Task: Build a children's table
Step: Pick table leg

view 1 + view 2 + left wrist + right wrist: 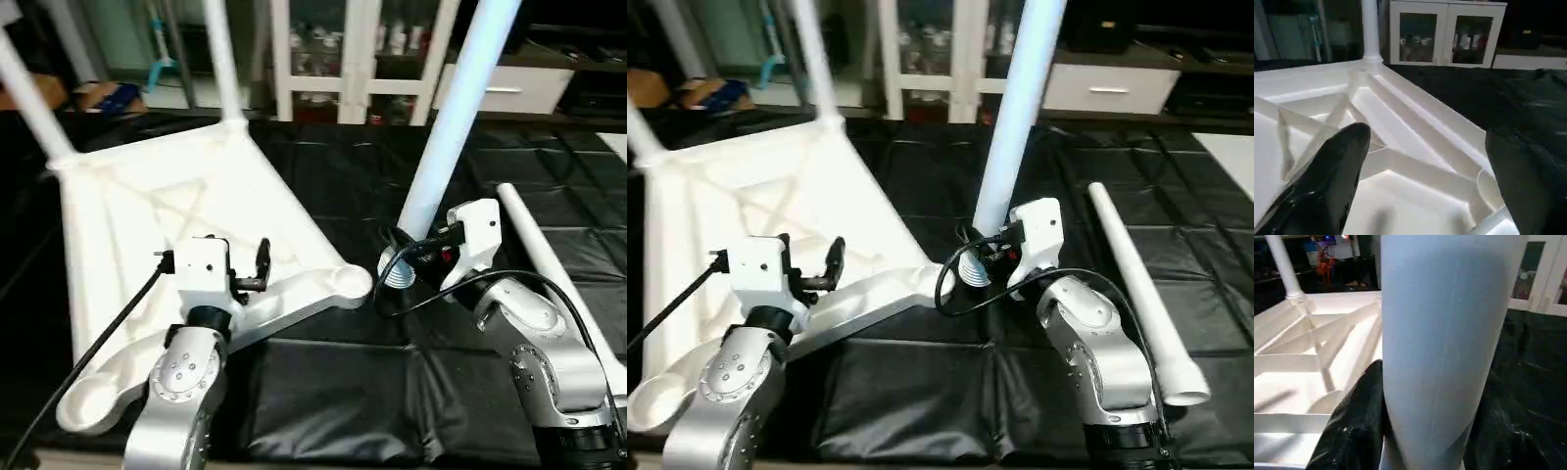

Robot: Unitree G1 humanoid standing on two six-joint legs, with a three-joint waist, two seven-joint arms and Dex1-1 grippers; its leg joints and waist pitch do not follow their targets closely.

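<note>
- Lying upside down on the black sheet [333,392] is one white square tabletop [147,225], ribbed underside up, with round sockets at its corners.
- Four white tapered legs: two [223,59] [29,98] stand in the far corner sockets, one [456,117] I hold upright just beside the near corner socket [345,284], its threaded end low over the sheet, and one [549,264] lies loose on my right.
- One white glass-door cabinet [343,59] stands behind the sheet.
- My right gripper [416,257] is clamped around the upright leg's lower end.
- My left gripper [257,266] hangs over the tabletop, fingers [1327,176] spread wide, holding nothing.
</note>
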